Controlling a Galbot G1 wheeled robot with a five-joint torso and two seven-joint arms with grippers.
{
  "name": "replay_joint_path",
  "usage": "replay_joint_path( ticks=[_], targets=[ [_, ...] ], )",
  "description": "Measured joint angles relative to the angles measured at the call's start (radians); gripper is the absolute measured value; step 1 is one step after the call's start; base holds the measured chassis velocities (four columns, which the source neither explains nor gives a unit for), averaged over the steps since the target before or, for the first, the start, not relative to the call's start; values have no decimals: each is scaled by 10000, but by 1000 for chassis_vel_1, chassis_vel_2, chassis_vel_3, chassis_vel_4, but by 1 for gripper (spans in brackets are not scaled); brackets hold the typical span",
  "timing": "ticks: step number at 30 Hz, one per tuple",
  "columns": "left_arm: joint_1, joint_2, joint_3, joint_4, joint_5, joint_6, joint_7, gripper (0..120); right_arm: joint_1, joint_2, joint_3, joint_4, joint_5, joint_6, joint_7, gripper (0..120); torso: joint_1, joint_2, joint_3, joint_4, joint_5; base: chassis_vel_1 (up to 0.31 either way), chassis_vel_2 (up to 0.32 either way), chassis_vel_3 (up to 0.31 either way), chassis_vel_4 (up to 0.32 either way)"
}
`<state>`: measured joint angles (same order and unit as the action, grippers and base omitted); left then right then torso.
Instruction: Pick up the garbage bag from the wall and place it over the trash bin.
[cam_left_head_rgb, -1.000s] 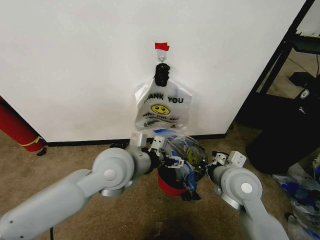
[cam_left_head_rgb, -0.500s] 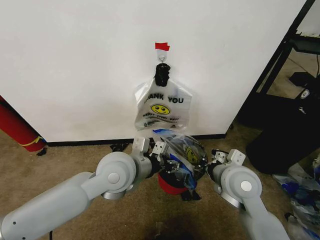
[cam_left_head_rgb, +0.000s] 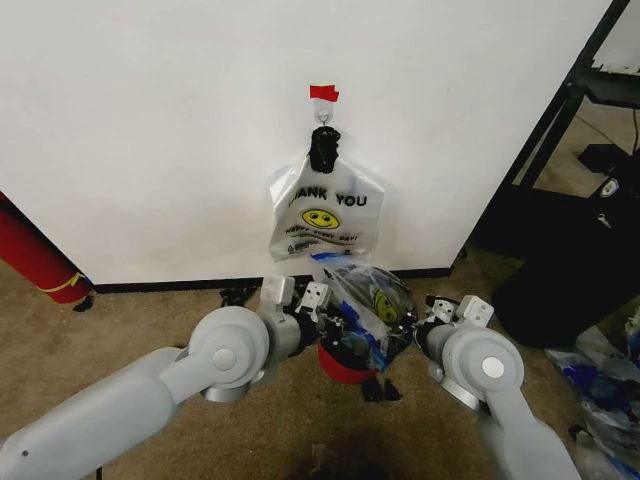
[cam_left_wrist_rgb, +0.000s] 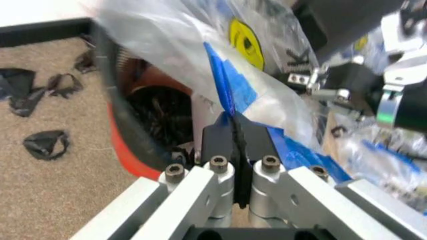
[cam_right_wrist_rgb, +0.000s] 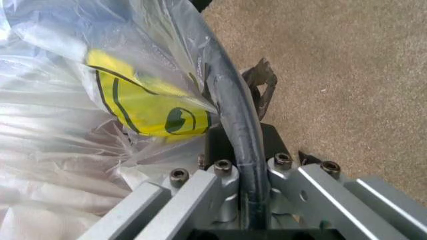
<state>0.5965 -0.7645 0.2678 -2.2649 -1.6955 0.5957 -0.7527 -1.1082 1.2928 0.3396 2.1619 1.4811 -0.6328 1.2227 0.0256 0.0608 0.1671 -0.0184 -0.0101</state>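
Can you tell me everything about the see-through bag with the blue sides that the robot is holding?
The thin see-through plastic garbage bag with blue side panels has a yellow smiley and dark print. It is crinkled and stretched open over the small round black trash bin with a red base, on the carpet below the white wall. The left gripper is shut on a blue fold of it. The right gripper pinches it against the bin's black rim.

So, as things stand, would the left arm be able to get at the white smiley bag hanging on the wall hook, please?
Probably not: the left gripper is shut on the garbage bag, low over the trash bin. The hanging bag itself is unobstructed.
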Motion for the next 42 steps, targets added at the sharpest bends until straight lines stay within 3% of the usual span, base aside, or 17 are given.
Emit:
replay_joint_path(
  ticks=[5,10,17,27,33,38,42],
  targets=[
    [2179,676,-1843,-813,419,-119,480,0,231,-3,75,-145,98,120,-21,0,0,0,-1,5,-1,0,0,0,0],
    [3455,895,-2589,-1138,999,-187,681,0,401,-29,140,-190,237,194,-20,0,0,0,-1,5,-1,0,0,0,0],
    [3986,484,-2490,-1029,1684,-229,750,0,521,70,221,-99,554,304,28,0,0,0,-1,3,1,0,0,0,0],
    [3959,-107,-1520,850,3590,-527,1207,0,532,245,293,159,1105,437,223,0,0,0,0,1,1,0,0,0,0],
    [3994,-660,-1217,1562,4468,-770,1342,0,595,271,238,177,1125,449,250,0,0,0,0,3,0,0,0,0,0],
    [4028,-832,-1300,1548,4466,-746,1289,0,527,285,223,161,1105,438,271,0,1,0,0,2,0,0,0,0,0],
    [4159,-734,-1614,1307,4250,-417,1281,13,459,287,246,115,1062,411,245,0,0,0,-1,2,1,0,0,0,0]
  ],
)
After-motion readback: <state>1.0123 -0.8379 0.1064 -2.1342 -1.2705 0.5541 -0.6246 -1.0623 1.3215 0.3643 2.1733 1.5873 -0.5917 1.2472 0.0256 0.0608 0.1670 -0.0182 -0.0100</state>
